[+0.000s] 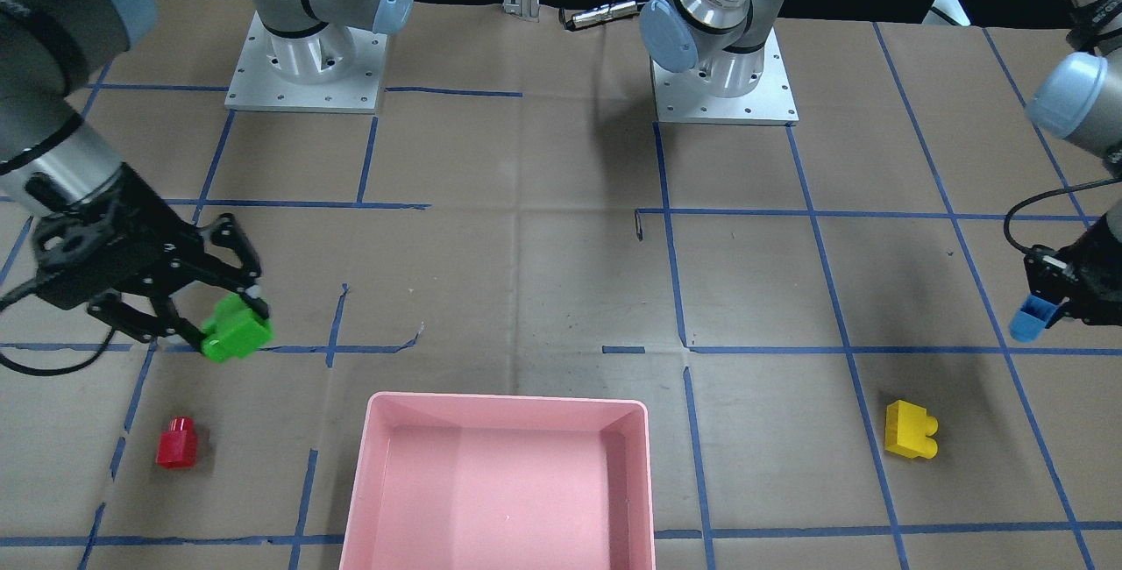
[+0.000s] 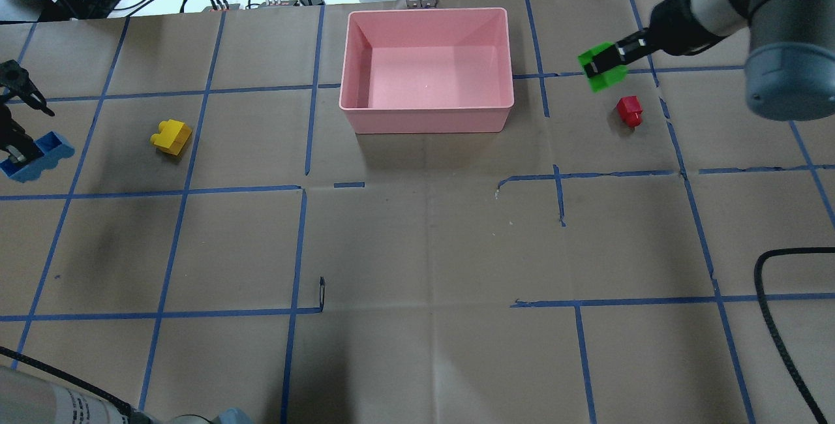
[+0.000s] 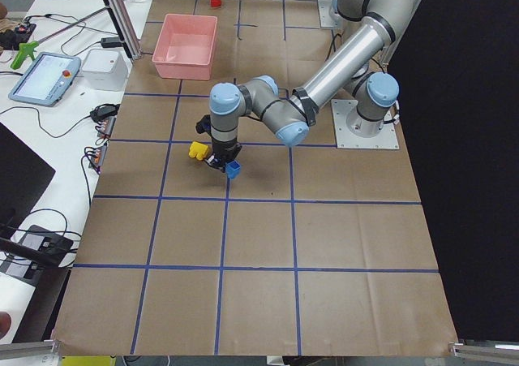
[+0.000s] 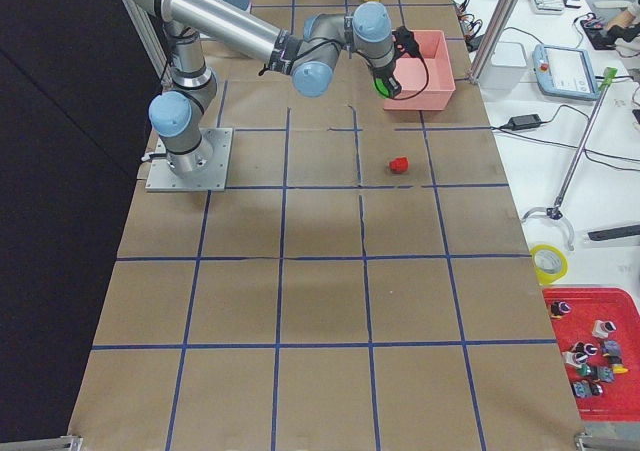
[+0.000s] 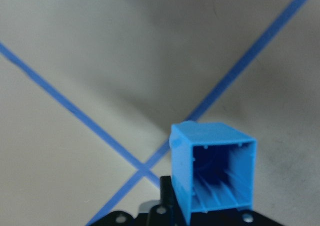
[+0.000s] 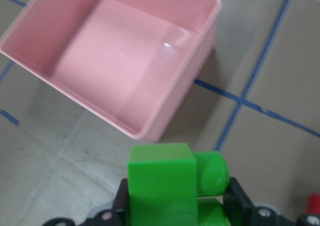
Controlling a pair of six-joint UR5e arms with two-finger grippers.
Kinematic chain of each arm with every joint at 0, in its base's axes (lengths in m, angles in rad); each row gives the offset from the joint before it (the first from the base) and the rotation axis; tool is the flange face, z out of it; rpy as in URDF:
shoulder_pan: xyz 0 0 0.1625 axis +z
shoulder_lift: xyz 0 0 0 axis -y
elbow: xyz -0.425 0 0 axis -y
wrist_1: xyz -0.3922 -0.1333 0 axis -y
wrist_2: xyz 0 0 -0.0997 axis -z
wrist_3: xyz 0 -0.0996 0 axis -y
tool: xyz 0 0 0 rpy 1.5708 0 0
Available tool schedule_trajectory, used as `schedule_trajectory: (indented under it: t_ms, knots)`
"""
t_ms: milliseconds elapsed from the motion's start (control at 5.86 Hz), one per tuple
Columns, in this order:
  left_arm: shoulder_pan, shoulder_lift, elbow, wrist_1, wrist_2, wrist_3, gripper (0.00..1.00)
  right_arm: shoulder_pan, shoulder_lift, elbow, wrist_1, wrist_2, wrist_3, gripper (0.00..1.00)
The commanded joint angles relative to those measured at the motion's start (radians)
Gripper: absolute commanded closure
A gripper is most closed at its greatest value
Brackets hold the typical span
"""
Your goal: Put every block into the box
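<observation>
Overhead exterior view: the right gripper (image 2: 608, 64) is closed on the green block (image 2: 610, 81), held above the table (image 2: 417, 248) off the box's (image 2: 424, 117) right end, with the red block (image 2: 630, 111) lying nearby. At the far left, the left gripper (image 1: 1047, 309) is clamped on the blue block (image 2: 39, 153), lifted clear of the table, its hollow underside showing in the left wrist view. The yellow block (image 2: 171, 137) sits on the table between that gripper and the box, apart from both.
</observation>
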Motion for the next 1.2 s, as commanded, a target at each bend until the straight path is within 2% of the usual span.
schedule_trajectory:
  t_ms: [0,171,341,512,683,854,1024]
  knots:
    - [-0.089,0.003,0.227,-0.258,-0.028,-0.329,1.0,0.199,0.189,-0.05,-0.383,0.092,0.252,0.96]
    - [-0.133,0.018,0.26,-0.323,-0.107,-0.539,1.0,0.248,0.314,-0.155,-0.475,0.091,0.265,0.95]
    - [-0.166,0.032,0.26,-0.347,-0.163,-0.717,1.0,0.27,0.402,-0.232,-0.515,0.092,0.267,0.93]
    - [-0.231,0.04,0.262,-0.364,-0.18,-0.91,1.0,0.291,0.423,-0.253,-0.519,0.091,0.267,0.14]
    - [-0.322,0.04,0.265,-0.364,-0.177,-1.091,1.0,0.291,0.418,-0.253,-0.502,0.083,0.267,0.0]
    - [-0.414,0.023,0.292,-0.364,-0.171,-1.253,1.0,0.291,0.409,-0.253,-0.502,0.078,0.267,0.0]
    - [-0.475,-0.007,0.332,-0.364,-0.166,-1.324,1.0,0.279,0.38,-0.245,-0.458,0.068,0.269,0.0]
